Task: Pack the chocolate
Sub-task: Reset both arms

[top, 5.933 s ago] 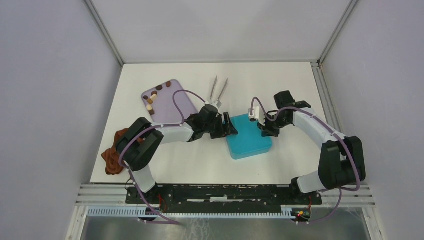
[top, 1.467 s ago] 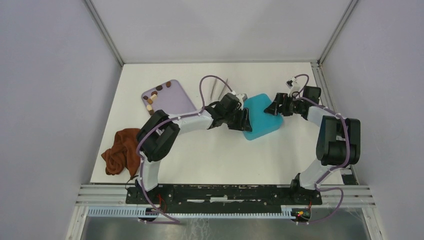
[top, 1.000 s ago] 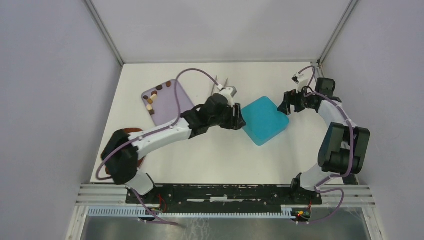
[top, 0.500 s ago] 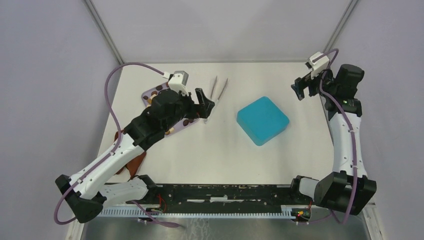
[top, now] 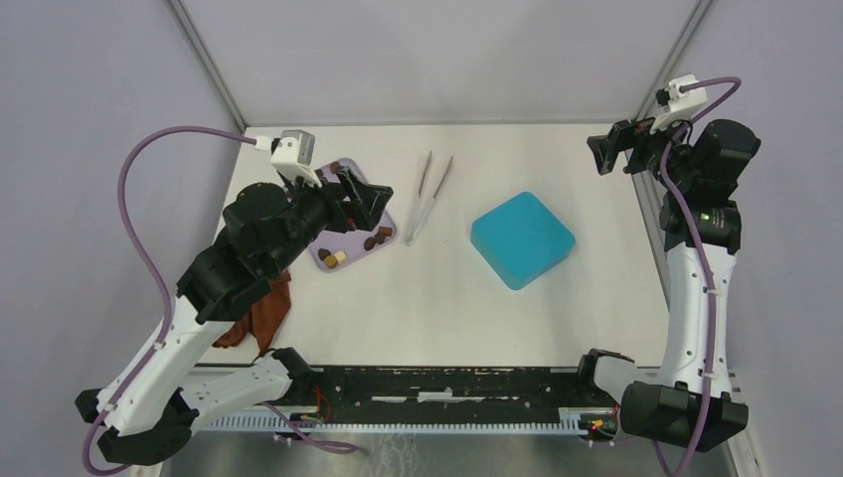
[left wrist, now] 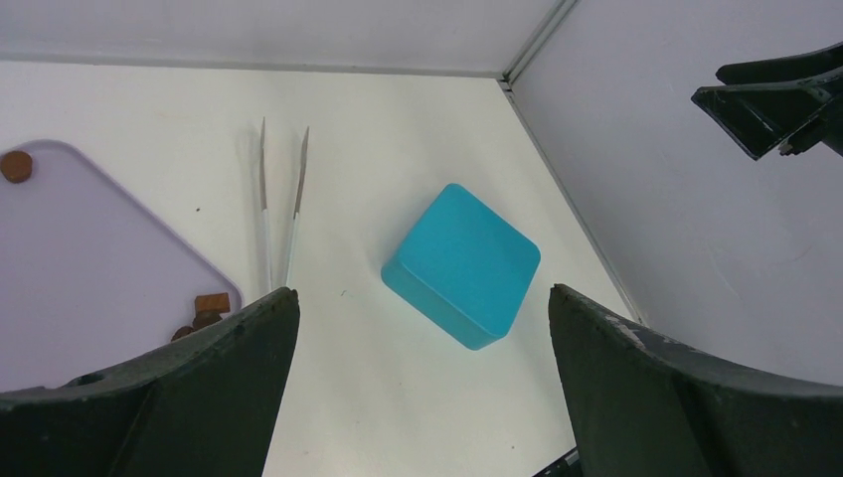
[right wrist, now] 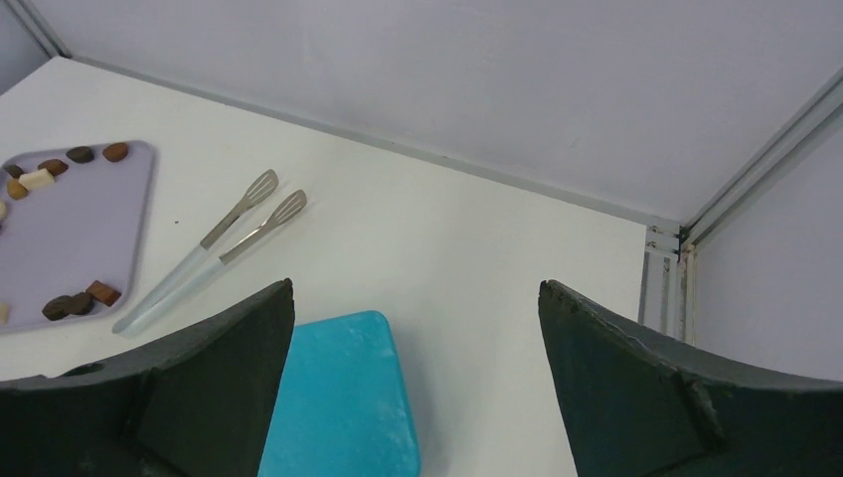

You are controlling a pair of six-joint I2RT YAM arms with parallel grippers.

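Several small brown and cream pieces of chocolate [right wrist: 75, 303] lie on the lilac tray [right wrist: 80, 229] at the far left, and a few pieces of chocolate [top: 375, 238] show at the tray's near corner. My left gripper [top: 370, 202] hangs open and empty, raised above the tray [top: 346, 238]. In its own view the left gripper [left wrist: 422, 291] frames the closed teal box [left wrist: 462, 263], with chocolate [left wrist: 204, 303] and the tray [left wrist: 89, 258] at the left. My right gripper [top: 614, 149] is open and empty, high at the far right. In its own view the right gripper [right wrist: 416, 283] looks down past the teal box [right wrist: 343, 397].
The teal box [top: 523, 238] lies closed on the table right of middle. Metal tongs [top: 427, 184] lie between tray and box. A reddish-brown cloth [top: 263, 313] sits at the left edge under my left arm. Enclosure walls stand close on three sides.
Both grippers have opened off the teal box and pulled up and away from it, the left toward the tray, the right toward the far right corner. The box stays on the table.
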